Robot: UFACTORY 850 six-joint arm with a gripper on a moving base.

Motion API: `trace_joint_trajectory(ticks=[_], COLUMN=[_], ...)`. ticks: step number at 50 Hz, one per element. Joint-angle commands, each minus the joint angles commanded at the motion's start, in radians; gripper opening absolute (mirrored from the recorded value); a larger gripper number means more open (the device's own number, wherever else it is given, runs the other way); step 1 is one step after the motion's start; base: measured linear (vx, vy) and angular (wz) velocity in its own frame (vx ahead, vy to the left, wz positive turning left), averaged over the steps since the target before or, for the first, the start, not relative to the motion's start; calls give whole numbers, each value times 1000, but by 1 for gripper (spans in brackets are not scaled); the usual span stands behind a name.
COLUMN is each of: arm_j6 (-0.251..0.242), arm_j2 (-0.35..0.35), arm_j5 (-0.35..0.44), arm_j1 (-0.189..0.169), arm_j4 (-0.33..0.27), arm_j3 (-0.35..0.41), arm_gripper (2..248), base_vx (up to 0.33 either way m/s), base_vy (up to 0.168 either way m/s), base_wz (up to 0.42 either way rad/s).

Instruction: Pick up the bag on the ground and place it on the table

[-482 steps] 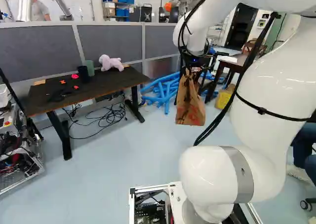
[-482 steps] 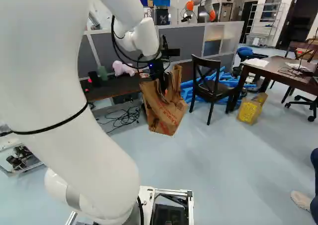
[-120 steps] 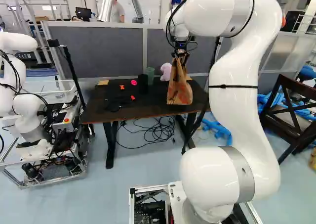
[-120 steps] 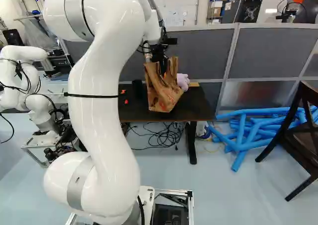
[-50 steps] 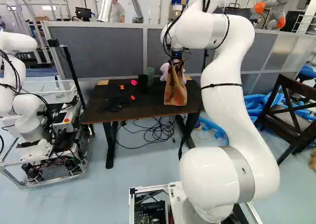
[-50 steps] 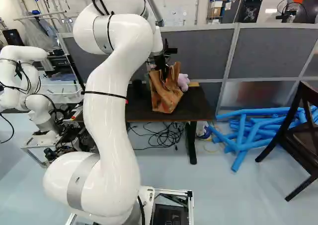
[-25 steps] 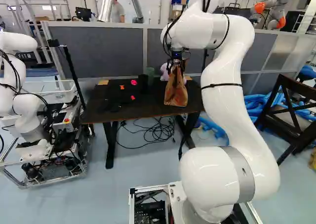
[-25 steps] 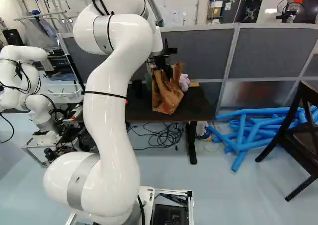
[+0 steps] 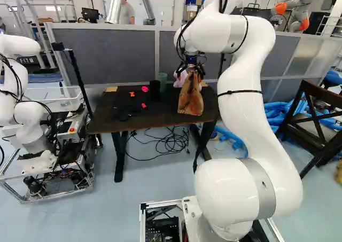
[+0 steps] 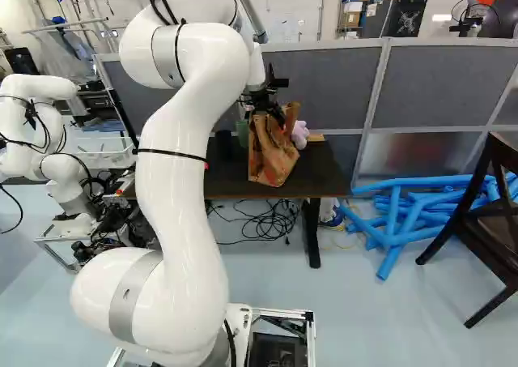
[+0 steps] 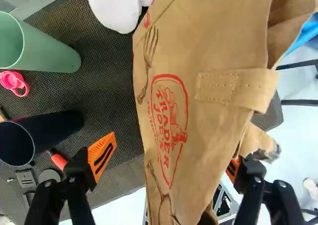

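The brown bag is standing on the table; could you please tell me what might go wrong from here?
The bag stands close to the front edge of the table, so a nudge might tip it off. The open tool has one finger close beside the bag and could snag it while withdrawing.

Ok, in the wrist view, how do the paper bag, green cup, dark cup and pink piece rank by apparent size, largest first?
1. Paper bag
2. Green cup and dark cup, too alike to rank
3. Pink piece

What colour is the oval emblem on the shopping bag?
The oval emblem is red, on the tan shopping bag; the wrist view shows it best.
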Motion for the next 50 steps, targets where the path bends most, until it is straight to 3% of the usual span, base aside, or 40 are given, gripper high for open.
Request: trace_joint_trajectory(ticks=[50], arm_j6=[0], arm_j2=[110], arm_j5=[-18], arm_j1=[0], arm_j4=[0], arm_j3=[13], arm_gripper=[247], base_vx=[0], base_vy=[0], base_wz=[0])
